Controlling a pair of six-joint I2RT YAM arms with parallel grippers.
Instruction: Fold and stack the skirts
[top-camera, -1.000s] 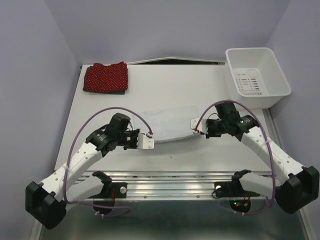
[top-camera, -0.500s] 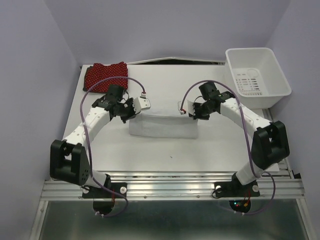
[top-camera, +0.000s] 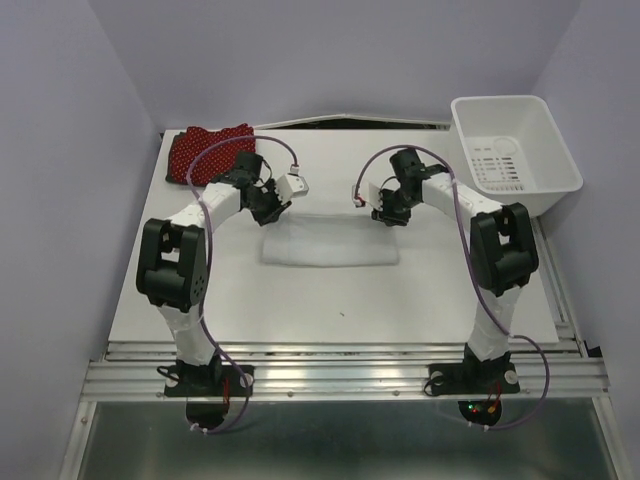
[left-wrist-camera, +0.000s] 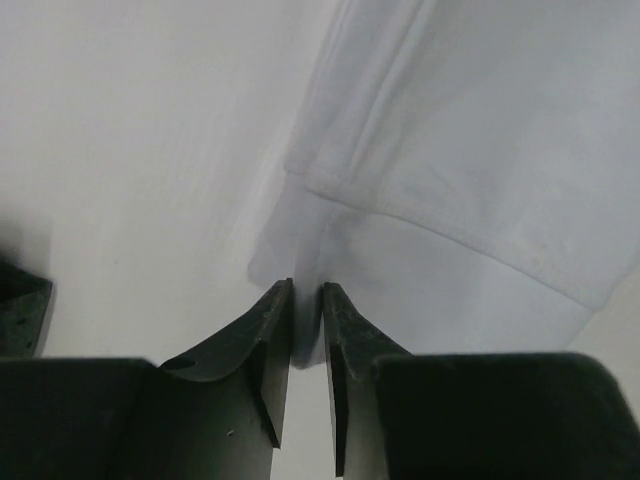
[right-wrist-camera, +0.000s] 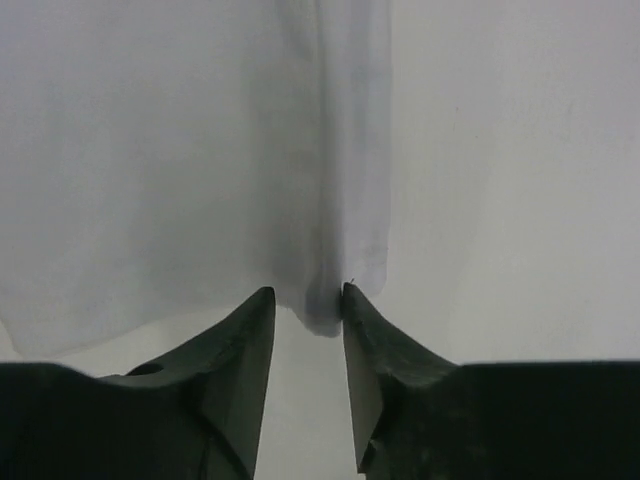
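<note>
On the bench (top-camera: 300, 300) the white skirt (top-camera: 330, 245) lies folded at centre, the red skirt (top-camera: 205, 150) at 10 o'clock. Let both far corners drop flat, then lift straight up. The right gripper (top-camera: 362, 195), at 1 o'clock, stands slightly spread around the corner. The left gripper (top-camera: 292, 185), at 11 o'clock, has cloth in its slit; I cannot tell whether it is pinching

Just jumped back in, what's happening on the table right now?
Both arms are at the white skirt, folded into a rectangle mid-table, one gripper at each far corner. The right gripper has its jaws parted around its corner; the left gripper has them nearly together, grip unclear. The red dotted skirt lies folded at the back left, not yet stacked with it.
</note>
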